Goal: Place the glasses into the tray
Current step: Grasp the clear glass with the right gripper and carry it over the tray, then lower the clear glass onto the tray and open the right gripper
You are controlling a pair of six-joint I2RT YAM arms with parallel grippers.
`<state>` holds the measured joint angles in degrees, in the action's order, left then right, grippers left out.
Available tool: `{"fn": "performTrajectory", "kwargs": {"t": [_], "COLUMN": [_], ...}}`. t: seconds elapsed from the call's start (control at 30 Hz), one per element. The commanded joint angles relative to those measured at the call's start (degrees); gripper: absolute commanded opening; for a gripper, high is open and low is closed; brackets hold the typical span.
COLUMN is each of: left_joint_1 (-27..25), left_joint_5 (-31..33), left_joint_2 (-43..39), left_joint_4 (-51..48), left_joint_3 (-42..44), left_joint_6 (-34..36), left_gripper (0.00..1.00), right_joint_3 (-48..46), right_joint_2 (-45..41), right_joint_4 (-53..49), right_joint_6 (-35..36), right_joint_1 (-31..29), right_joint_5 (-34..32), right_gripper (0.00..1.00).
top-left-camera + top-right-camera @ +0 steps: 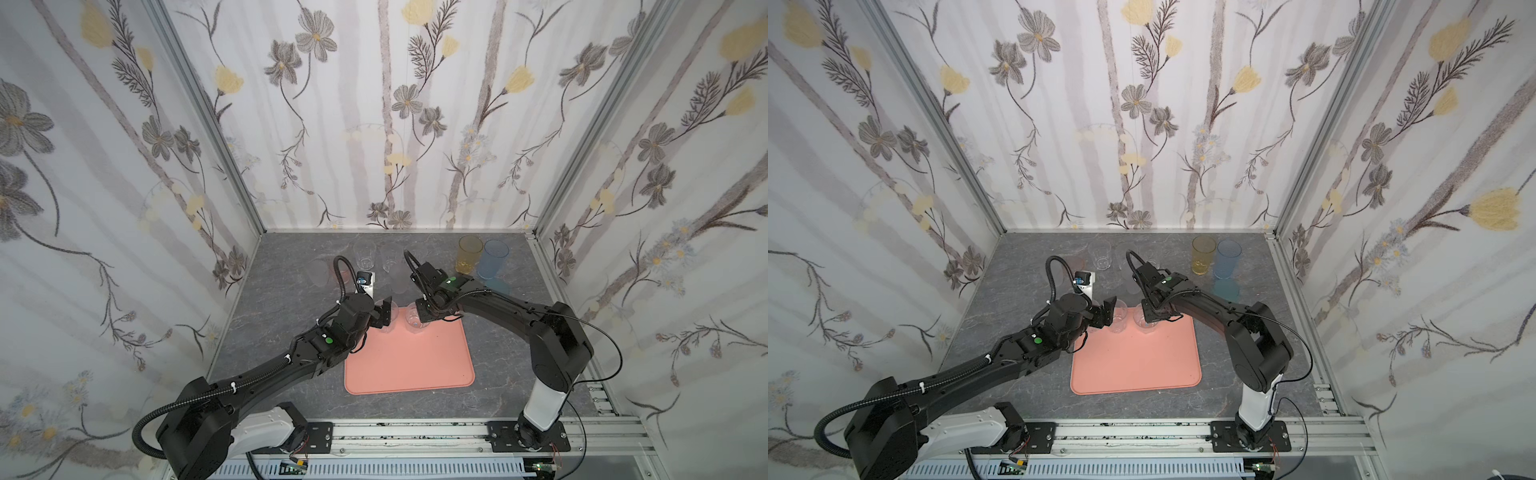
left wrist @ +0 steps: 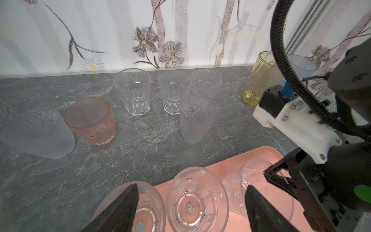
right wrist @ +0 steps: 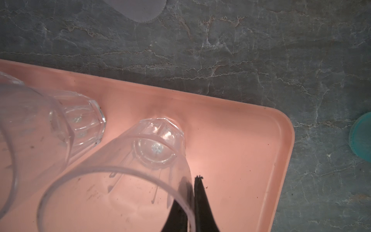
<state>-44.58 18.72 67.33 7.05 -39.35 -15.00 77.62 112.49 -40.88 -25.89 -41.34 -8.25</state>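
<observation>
The salmon-pink tray (image 1: 409, 365) lies in the middle of the table. Three clear glasses stand along its far edge. My left gripper (image 2: 191, 209) is open and straddles the middle clear glass (image 2: 197, 200), with a gap on each side. One of its fingers (image 2: 120, 209) hides part of the glass at the tray's corner (image 2: 148, 213). My right gripper (image 3: 191, 200) is shut on the rim of the third clear glass (image 3: 140, 170), one finger inside and one outside. That glass's base rests on the tray (image 3: 230, 140). In both top views the two grippers (image 1: 388, 318) (image 1: 422, 316) meet over the far edge.
More glasses stand on the grey table behind the tray: a pink one (image 2: 92, 120), frosted ones (image 2: 38, 132) (image 2: 197, 118), clear ones (image 2: 132, 92) (image 2: 173, 92), an amber one (image 1: 469, 253), a blue one (image 1: 494, 259) and a teal one (image 3: 361, 138). Wallpapered walls close in three sides.
</observation>
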Motion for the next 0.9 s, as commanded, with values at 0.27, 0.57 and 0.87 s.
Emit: {"fn": "performTrajectory", "kwargs": {"t": [0.27,0.57,0.87], "left_joint_1": [0.1,0.1,0.0], "left_joint_5": [-0.3,-0.4,1.1], "left_joint_2": [1.3,1.6,1.0], "left_joint_4": [1.6,1.7,1.7], "left_joint_3": [-0.4,-0.4,-0.9], "left_joint_6": [0.2,0.4,-0.4], "left_gripper": [0.85,0.85,0.85], "right_joint_3": [2.0,2.1,5.0], "right_joint_2": [1.7,1.7,0.1], "right_joint_4": [-0.2,-0.3,-1.7], "right_joint_6": [0.7,0.6,1.4], "right_joint_1": [-0.4,-0.4,-0.2], "right_joint_5": [-1.1,-1.6,-1.3], "right_gripper": [0.13,0.20,0.38]}}
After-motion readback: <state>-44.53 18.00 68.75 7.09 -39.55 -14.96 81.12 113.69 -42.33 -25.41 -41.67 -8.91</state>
